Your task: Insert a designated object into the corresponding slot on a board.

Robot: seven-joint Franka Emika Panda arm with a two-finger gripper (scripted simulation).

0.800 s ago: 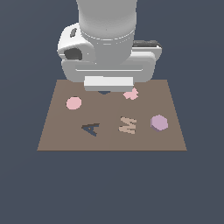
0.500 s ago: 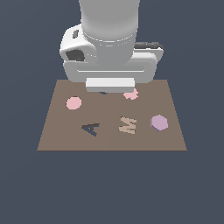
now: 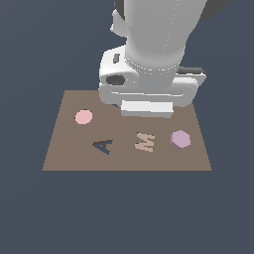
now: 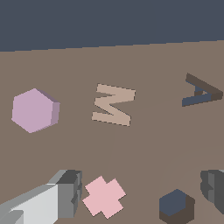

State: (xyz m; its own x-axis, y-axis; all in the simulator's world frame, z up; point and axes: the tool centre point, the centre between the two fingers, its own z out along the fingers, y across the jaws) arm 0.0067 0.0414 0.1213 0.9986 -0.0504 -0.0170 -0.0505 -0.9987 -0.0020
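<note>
Because the gripper (image 4: pixel 135 194) hangs with its 2 fingers (image 4: pixel 65 192) spread apart and nothing between them, the purple hexagon block (image 3: pixel 180 139) is not yet picked up. It lies flat on the brown board (image 3: pixel 64 149), near the edge on the exterior view's right, just beside the tan M (image 3: pixel 145 142). The dark hexagonal slot (image 4: pixel 175 204) shows only in the wrist view, roughly under the open fingers, with the pink cross piece (image 4: pixel 104 197) close beside it.

The main risk, as I judge it, is a poor grasp: closing on the block's corners rather than 2 flat sides could twist it, and a turned hexagon would jam at the slot's rim. Dragging low across the board could also knock the M or the cross piece. The dark A (image 3: pixel 103 146) and pink disc (image 3: pixel 84 117) sit well apart, out of the path.
</note>
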